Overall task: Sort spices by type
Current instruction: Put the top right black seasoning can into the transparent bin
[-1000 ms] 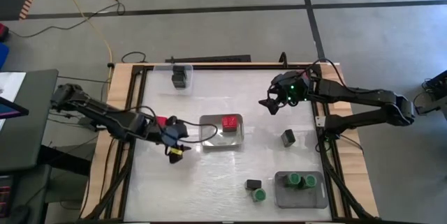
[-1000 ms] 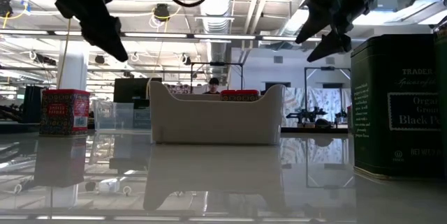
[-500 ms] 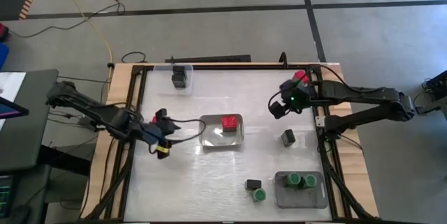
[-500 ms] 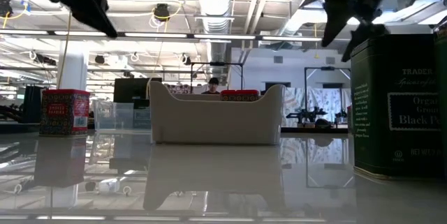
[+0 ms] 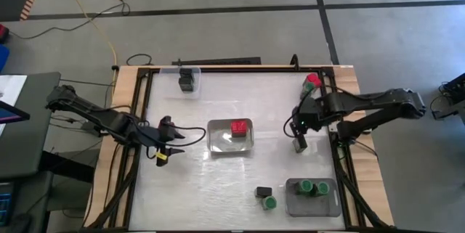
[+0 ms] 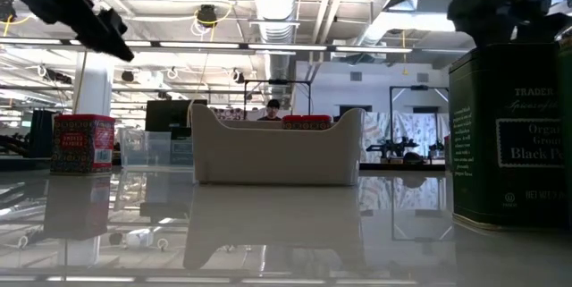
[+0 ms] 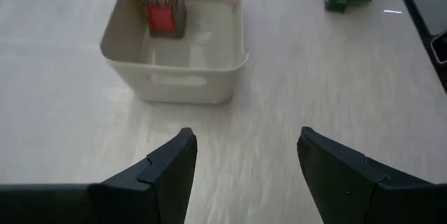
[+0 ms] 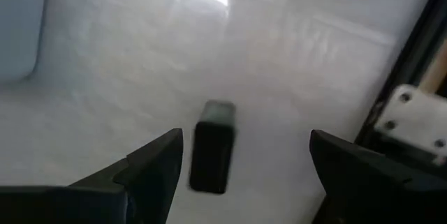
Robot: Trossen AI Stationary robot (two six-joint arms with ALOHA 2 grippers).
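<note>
- From above we see the whole table [image 5: 218,189]: a red spice box [image 5: 237,126] stands in the pale middle tray [image 5: 230,144], two green-capped jars [image 5: 314,187] stand in a grey tray [image 5: 312,205] at the front right, and a third green-capped jar [image 5: 269,202] sits just beside a black spice box [image 5: 263,191] on the bare table near it.
- Two more black boxes [image 5: 187,79] stand stacked in a clear tray at the back left, and a red-capped jar [image 5: 312,81] sits at the back right edge.
- The right gripper [image 5: 298,128] hangs just above a lone black box [image 5: 299,144] near the right edge; its wrist view alone shows that box [image 8: 213,146] lying between the spread fingers [image 8: 150,168], untouched.
- The left gripper [image 5: 168,146] hovers off to the left of the middle tray; its wrist view shows the fingers [image 7: 171,172] held apart with nothing between them, facing the tray [image 7: 174,88] and the red box [image 7: 160,2] in it.
- Only the table-level view gives us lettering: a dark green tin [image 6: 509,135] close at the right reads "TRADER", "Organ", "Groun", "Black Pe".
- That view also shows a red patterned tin [image 6: 84,144] at the left; we cannot read its print.
- A person [image 6: 273,110] shows far behind the tray there.
</note>
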